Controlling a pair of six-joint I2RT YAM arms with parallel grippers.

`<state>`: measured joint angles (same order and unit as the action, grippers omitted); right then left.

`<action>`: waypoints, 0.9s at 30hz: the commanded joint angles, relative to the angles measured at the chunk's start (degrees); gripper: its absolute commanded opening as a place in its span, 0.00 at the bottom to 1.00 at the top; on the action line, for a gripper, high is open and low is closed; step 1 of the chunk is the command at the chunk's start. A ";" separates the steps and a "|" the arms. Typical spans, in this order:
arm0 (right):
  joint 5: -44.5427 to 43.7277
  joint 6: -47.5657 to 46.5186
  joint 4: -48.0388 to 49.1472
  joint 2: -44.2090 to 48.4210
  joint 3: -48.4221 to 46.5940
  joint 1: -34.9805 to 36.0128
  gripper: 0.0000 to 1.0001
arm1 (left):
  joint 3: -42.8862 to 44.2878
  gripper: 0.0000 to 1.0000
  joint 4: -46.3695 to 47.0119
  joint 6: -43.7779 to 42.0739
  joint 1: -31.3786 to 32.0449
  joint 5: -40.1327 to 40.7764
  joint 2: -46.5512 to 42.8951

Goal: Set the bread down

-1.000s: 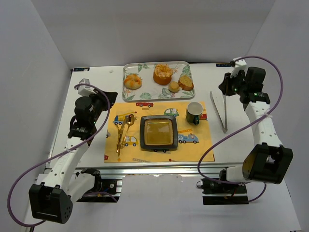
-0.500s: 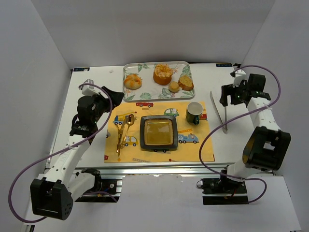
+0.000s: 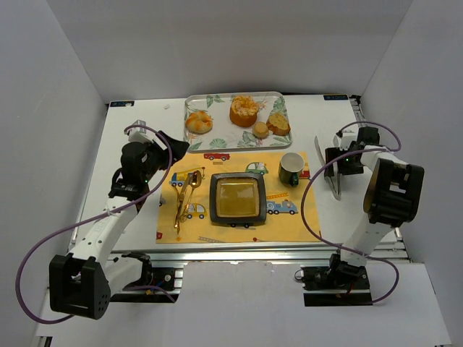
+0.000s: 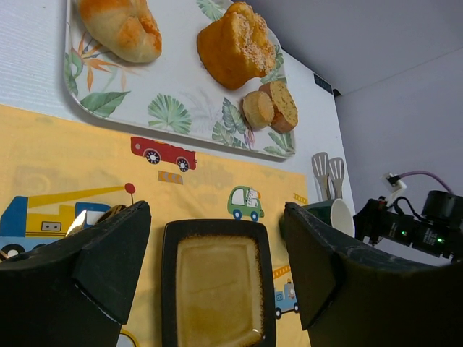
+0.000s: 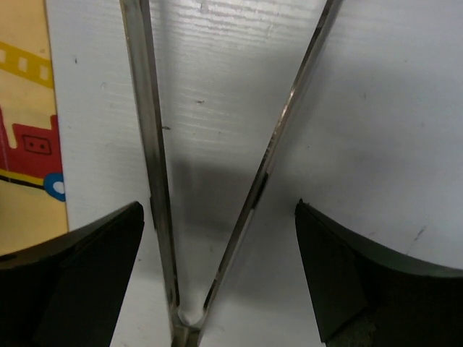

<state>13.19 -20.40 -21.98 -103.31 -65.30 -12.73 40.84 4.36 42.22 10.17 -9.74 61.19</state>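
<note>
Several breads lie on a leaf-print tray point(image 3: 224, 137): a round roll point(image 3: 198, 121), an orange cake point(image 3: 244, 110) and smaller pieces point(image 3: 269, 126). In the left wrist view the roll point(image 4: 123, 29) and cake point(image 4: 235, 45) sit far ahead. A black square plate point(image 3: 237, 199) with a brown centre rests empty on the yellow placemat point(image 3: 296, 217). My left gripper point(image 3: 171, 147) hangs open over the mat's left end, with the plate point(image 4: 217, 282) framed between its fingers. My right gripper point(image 5: 219, 217) is open, low over the metal tongs point(image 5: 148, 144), straddling both arms near their hinge.
A dark green cup point(image 3: 291, 168) stands on the mat's right part. Gold cutlery point(image 3: 183, 196) lies on the mat left of the plate. The tongs point(image 3: 327, 155) lie on the bare white table right of the mat. White walls close in on three sides.
Both grippers went from shut to open. The right arm swung down and inward onto the tongs. The left arm shifted slightly toward the tray.
</note>
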 commanded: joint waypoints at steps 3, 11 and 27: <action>0.26 1.69 2.64 -3.30 -2.65 1.22 0.89 | -0.85 0.83 1.70 -0.21 -0.07 -0.63 -0.37; -2.47 -0.33 3.35 -5.06 -0.71 2.10 0.35 | -1.55 0.83 1.53 0.15 -0.07 -0.28 -0.72; 21.35 -5.00 -7.02 5.23 -25.56 9.38 0.46 | 0.73 0.84 1.62 0.32 -0.15 -0.99 -0.19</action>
<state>30.02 -25.89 -27.33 -97.76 -86.46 -5.41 39.83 5.21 42.48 10.17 -9.98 61.63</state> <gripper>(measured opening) 0.462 0.834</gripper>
